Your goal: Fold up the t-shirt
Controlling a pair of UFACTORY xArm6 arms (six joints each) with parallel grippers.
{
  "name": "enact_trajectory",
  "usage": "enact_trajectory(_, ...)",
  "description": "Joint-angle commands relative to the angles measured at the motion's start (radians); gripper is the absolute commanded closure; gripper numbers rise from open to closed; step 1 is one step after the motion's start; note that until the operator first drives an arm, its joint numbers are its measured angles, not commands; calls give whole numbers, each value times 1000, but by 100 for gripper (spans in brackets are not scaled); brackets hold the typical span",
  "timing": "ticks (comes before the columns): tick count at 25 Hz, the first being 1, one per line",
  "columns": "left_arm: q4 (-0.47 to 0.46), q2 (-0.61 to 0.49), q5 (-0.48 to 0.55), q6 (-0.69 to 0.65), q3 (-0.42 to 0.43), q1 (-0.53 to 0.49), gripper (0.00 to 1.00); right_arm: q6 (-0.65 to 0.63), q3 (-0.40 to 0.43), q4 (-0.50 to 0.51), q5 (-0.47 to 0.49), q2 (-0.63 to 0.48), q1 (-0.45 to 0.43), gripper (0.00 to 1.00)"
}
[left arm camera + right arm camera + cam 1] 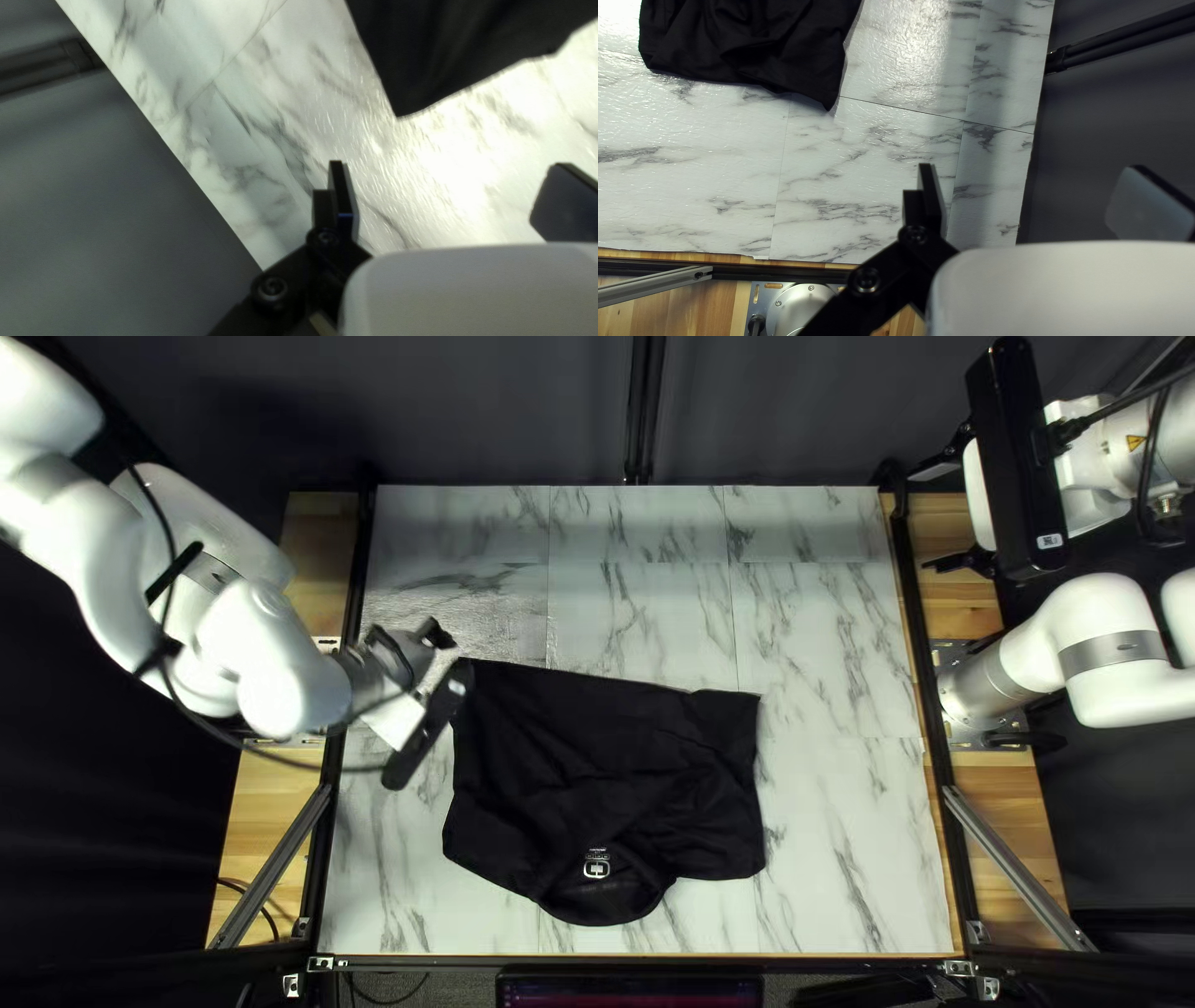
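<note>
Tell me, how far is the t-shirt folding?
Looks done: the t-shirt lies fairly flat on the table, collar toward the near edge. In hand: nothing; left gripper and right gripper are open. Remaining: likely most folding, as it lies wide; any fold made is unclear.

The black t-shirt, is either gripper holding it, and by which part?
Nothing is held: the left gripper and the right gripper are both open, and the t-shirt lies on the table.
</note>
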Motion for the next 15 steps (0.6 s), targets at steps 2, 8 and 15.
enact_trajectory(2, -209, -40, 144, 224, -201, 173, 0, 0, 0, 0, 0, 0, 0, 0)
enact_trajectory(8, -342, -11, 297, 387, -428, 332, 0, 0, 0, 0, 0, 0, 0, 0)
enact_trajectory(15, -356, -33, 316, 393, -447, 349, 0, 0, 0, 0, 0, 0, 0, 0)
